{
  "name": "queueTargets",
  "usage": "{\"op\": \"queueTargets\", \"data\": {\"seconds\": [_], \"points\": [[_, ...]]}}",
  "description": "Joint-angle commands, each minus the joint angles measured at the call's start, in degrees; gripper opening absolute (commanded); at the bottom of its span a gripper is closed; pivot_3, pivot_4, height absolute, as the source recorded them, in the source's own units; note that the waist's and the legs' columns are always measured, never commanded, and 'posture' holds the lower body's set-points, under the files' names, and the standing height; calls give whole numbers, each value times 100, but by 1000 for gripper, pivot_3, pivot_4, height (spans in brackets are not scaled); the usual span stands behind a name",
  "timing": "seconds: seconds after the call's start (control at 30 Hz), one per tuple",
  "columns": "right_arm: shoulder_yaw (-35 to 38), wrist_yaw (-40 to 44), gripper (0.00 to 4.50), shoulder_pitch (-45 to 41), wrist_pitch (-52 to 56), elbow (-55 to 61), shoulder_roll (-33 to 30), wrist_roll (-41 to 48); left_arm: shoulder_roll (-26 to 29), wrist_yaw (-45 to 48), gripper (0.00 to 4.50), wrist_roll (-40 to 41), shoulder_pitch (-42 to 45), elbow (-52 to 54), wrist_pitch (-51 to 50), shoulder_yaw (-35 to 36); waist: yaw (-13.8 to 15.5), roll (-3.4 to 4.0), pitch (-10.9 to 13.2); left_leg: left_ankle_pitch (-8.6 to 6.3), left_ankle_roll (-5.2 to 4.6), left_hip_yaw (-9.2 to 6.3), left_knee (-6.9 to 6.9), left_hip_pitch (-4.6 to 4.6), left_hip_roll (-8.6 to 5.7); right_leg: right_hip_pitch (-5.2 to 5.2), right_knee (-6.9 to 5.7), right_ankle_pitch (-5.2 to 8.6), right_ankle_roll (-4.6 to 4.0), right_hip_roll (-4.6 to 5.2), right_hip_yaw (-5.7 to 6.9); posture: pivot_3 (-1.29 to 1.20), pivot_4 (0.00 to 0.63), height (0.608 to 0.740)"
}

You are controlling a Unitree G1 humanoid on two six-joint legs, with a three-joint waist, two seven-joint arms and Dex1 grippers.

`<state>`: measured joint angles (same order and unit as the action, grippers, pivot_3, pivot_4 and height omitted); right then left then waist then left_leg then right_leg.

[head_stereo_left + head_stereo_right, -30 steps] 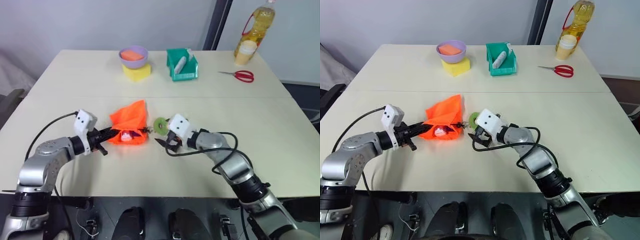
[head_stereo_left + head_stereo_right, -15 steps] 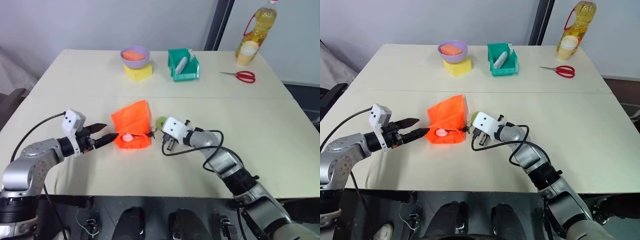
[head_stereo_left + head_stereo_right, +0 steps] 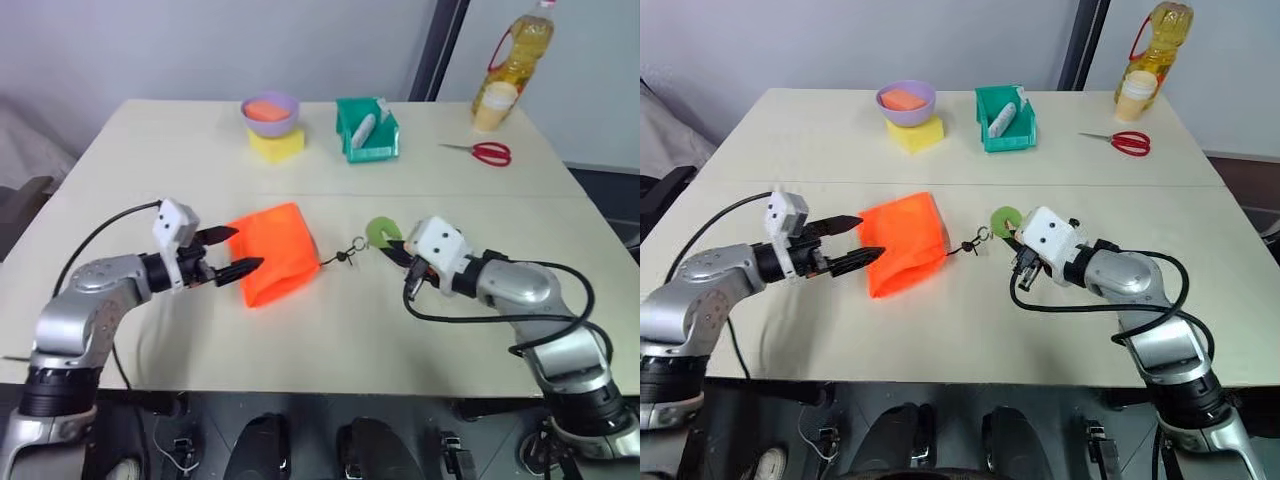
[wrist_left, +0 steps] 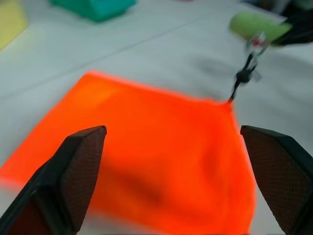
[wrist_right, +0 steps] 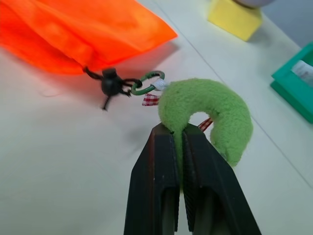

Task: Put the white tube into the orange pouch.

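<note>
Two spread left gripper [image 3: 232, 252] fingers flank orange pouch [image 3: 278, 253], seemingly untouching.

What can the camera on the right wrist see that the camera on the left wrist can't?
Right wrist view alone: the close view of the right pincer's two fingers shut on the green tag.

Left wrist view alone: the left pincer open, its two fingers spread in front of the orange pouch.

Both: the orange pouch, its dark cord with the toggle, the small metal ring joining tag to cord, the green tag, a yellow block, and the teal bin on the pale table.
</note>
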<state>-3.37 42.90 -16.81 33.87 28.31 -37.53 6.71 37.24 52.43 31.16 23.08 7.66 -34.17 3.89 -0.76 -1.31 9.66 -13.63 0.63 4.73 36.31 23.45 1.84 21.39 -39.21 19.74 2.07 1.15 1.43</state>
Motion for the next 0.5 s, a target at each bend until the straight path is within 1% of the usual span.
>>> {"op": "queueTargets", "data": {"seconds": [0.03, 0.17, 0.27, 0.5], "points": [[165, 71, 0, 20, 150, 418, -72, 296, -130, 235, 4478, -179, 393, -112, 224, -386, -8, 0, 0, 0, 0, 0, 1, 0, 0, 0, 0, 0, 0, -1, 0, 0, 150, 737], [411, 132, 0, 196, 424, 656, -111, 702, -557, 495, 4478, -483, 873, -538, 555, -981, 0, 0, 0, 0, 0, 1, -1, 1, 0, 1, 1, 0, 1, -4, -1, 0, 150, 737], [883, 135, 0, 492, 630, 733, -210, 1001, -747, 649, 4478, -881, 1016, -964, 991, -1323, 9, 0, 0, 0, -1, 1, 0, 2, 0, 1, 2, 1, 1, -5, -1, 0, 150, 737], [1501, 34, 0, 968, 707, 656, -375, 1283, -1046, 749, 4478, -1236, 1015, -1327, 1511, -1528, 7, 0, 0, 1, -1, 0, 2, 1, 1, 0, -1, 1, 1, -6, -1, 0, 150, 737]]}}
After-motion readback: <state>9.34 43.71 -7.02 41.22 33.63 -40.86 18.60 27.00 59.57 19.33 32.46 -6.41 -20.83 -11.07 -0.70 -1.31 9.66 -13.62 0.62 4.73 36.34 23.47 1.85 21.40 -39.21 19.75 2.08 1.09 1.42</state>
